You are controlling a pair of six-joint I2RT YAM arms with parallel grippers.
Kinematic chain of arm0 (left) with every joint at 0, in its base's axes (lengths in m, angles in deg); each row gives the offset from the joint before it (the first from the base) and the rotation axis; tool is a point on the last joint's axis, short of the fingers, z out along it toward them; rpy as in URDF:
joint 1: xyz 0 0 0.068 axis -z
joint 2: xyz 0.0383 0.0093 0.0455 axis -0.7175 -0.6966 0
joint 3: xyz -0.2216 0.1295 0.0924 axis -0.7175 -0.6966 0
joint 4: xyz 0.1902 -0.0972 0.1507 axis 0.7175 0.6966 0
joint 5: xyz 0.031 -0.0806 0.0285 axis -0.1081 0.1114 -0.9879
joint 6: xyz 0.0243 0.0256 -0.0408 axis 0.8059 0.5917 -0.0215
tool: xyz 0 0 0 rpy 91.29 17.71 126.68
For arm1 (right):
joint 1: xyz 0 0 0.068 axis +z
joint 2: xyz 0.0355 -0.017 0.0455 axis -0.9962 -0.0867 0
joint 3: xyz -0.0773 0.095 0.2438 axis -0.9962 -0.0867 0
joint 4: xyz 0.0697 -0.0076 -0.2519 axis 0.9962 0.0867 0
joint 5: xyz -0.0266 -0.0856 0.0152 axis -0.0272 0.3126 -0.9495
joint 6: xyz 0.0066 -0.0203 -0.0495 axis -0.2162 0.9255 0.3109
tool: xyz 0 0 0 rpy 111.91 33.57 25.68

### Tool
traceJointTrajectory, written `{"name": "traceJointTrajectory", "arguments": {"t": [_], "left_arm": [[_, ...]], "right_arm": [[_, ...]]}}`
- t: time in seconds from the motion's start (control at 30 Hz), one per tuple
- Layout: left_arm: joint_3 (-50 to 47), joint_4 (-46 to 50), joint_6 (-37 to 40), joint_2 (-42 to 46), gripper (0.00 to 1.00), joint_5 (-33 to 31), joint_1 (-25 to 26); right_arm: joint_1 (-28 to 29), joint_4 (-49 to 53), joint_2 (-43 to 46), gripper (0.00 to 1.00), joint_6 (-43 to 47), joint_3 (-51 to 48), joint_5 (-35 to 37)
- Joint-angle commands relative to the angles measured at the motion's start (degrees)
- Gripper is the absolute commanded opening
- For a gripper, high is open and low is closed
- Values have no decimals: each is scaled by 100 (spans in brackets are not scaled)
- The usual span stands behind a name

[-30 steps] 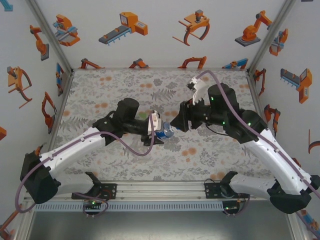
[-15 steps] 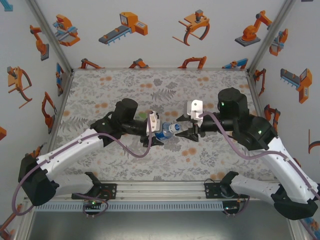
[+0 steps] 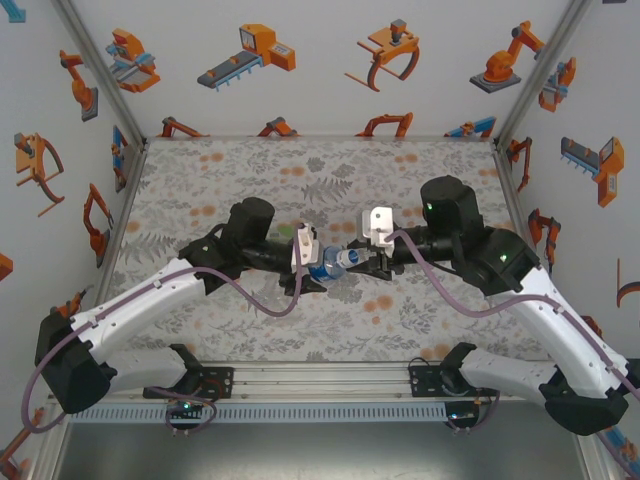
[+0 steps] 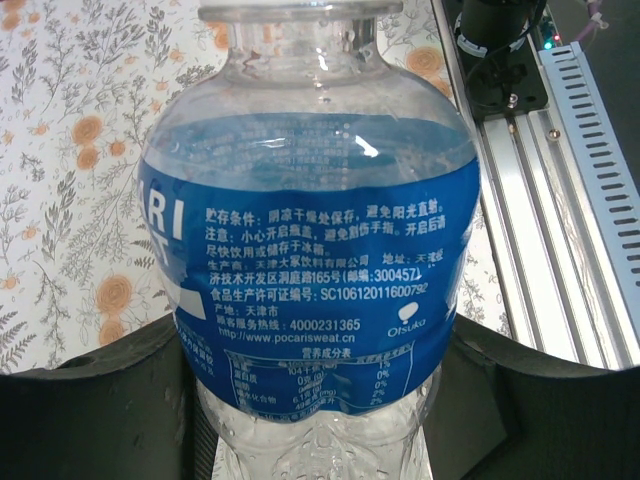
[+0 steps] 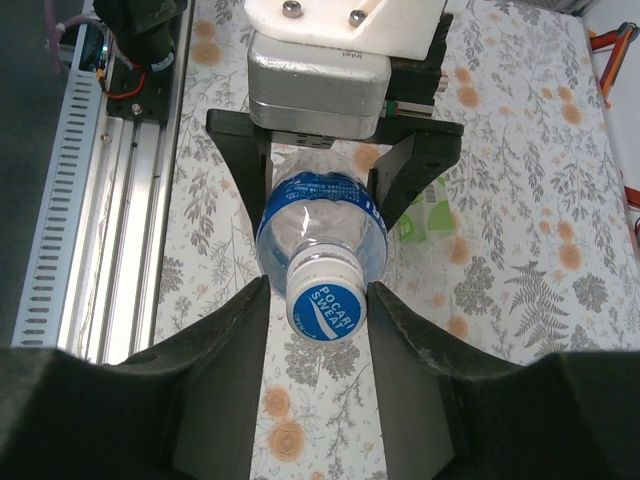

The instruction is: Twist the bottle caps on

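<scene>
Bottle cap (image 5: 327, 300): blue-topped, seated on the neck of the blue-labelled bottle (image 4: 310, 260), facing the right wrist camera square-on. The bottle is held lying roughly level above the middle of the table (image 3: 250, 170), neck towards the right arm.

Left gripper (image 3: 322, 268): fingers clamped on the bottle body, one each side of the label. The hold looks firm.

Right gripper (image 3: 357, 260): fingers flank the cap. One appears to touch its rim and the other shows a sliver of gap, so I cannot tell whether they are pinching it.

Assessment: the step in hand is tightening this cap.

- Centre the cap between the pads before closing, so the squeeze does not push the neck sideways.
- Keep the wrist axis in line with the neck while turning, since a tilt risks cross-threading.
- The left hold must resist the twist, because the thin plastic may deform or spin in the fingers.
</scene>
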Motion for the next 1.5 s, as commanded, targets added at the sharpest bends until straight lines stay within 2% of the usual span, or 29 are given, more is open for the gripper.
{"name": "traceJointTrajectory", "arguments": {"t": [0.0,0.1,0.17,0.23,0.37,0.43,0.5,0.6,0.67,0.73,0.83,0.93,1.0,1.07,1.1,1.2,1.23,1.47], "left_arm": [[98,40,-66,172,0,177,31],[99,40,-67,159,0,186,40],[98,24,-62,155,0,172,48],[91,-46,-102,140,0,143,52],[40,-377,-240,91,0,70,54],[-4,-586,-316,44,0,38,50],[-26,-791,-363,-14,0,-55,49],[-106,-1187,-483,-101,0,-425,49],[-138,-1348,-498,-153,0,-620,50],[-143,-1478,-502,-214,0,-709,50],[-120,-1581,-487,-316,0,-731,50],[-7,-1518,-426,-431,0,-711,49],[63,-1447,-398,-488,0,-693,49],[69,-1441,-383,-496,0,-643,51],[60,-1441,-381,-491,0,-625,51],[57,-1390,-370,-460,0,-571,50],[48,-1356,-370,-445,0,-552,49],[127,-859,-339,-364,0,-288,55]], "right_arm": [[15,1,33,37,122,-59,-13],[15,2,27,29,2,-88,9],[15,-107,8,22,-442,-115,177],[15,-271,-31,18,-1272,-133,507],[11,-469,-102,3,-3439,-216,1310],[15,-481,-146,6,-4590,-275,1685],[15,-558,-169,9,-5678,-414,1760],[6,-392,-245,8,-7406,-503,2148],[-2,9,-269,4,-8405,-524,2636],[-12,147,-183,1,-9345,-713,2998],[-11,-429,-10,7,-10080,-1168,3113],[-15,-611,3,11,-10152,-1230,3205],[-11,-606,-6,13,-9943,-1141,3264],[-11,-506,-27,20,-9524,-946,3332],[-19,-435,-37,25,-9335,-828,3372],[-33,-394,-43,51,-8542,-523,3342],[-48,-399,-50,54,-8148,-406,3254],[-59,-566,138,54,-5186,47,2565]]}}
